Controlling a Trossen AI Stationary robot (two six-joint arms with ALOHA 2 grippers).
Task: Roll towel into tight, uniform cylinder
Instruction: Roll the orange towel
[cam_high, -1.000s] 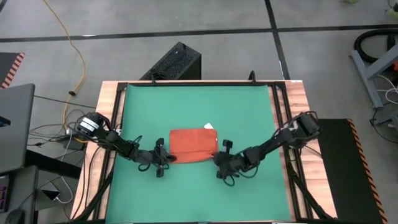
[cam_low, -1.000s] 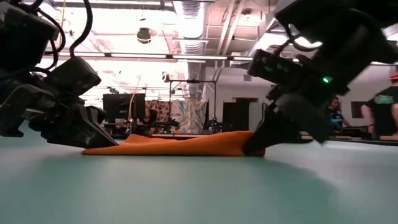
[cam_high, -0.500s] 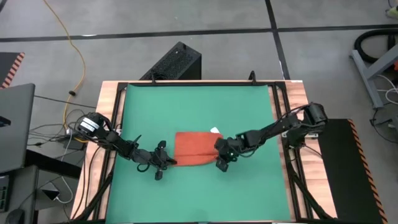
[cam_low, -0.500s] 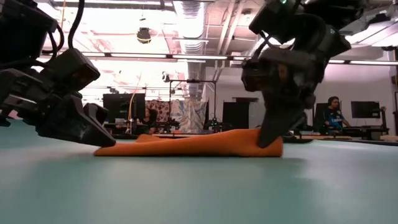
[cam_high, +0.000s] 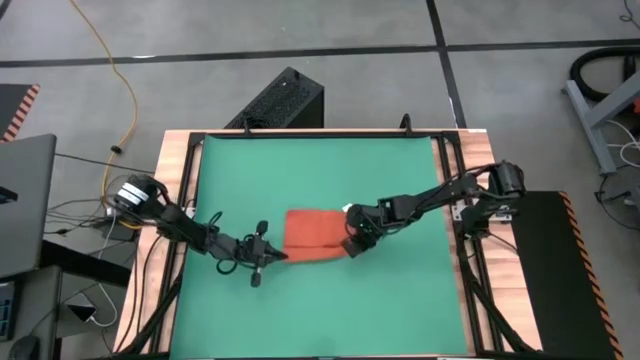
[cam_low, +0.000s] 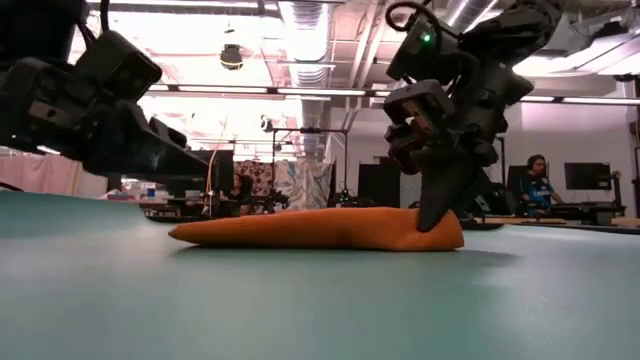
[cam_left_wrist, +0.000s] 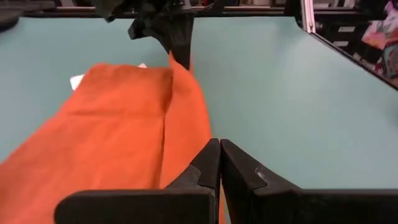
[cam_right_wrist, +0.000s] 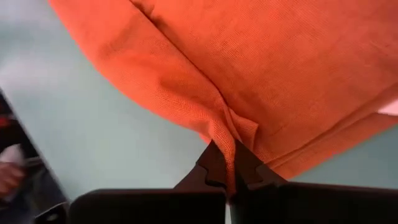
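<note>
The orange-red towel (cam_high: 315, 232) lies flat in the middle of the green mat (cam_high: 320, 310). A folded strip (cam_left_wrist: 186, 118) runs along its near edge. Its white tag (cam_left_wrist: 76, 81) shows at the far right corner. My right gripper (cam_high: 352, 243) is shut on the towel's right end. My left gripper (cam_high: 275, 256) is shut at the towel's near left corner. In the low view the left gripper (cam_low: 185, 160) stands above the cloth's left end (cam_low: 180, 235), which rests on the mat. My right gripper pinches a bunched fold of the towel (cam_right_wrist: 231, 134) between its two fingers, at the right end near the near edge. The fingers (cam_low: 438, 205) come from above, pointing down. The towel is not lifted; it lies on the mat, thicker at this end (cam_low: 450, 238).
A black box (cam_high: 285, 98) stands just past the table's far edge. Wooden rails (cam_high: 180, 200) run along both sides of the mat. Bare mat lies in front of and behind the towel. A person (cam_low: 535, 175) sits in the room behind.
My right gripper has risen a little at the towel's right end, and has tipped so its fingers point down. The towel has slid a little toward the right. My left gripper has risen off the towel's left end, which stays on the mat.
</note>
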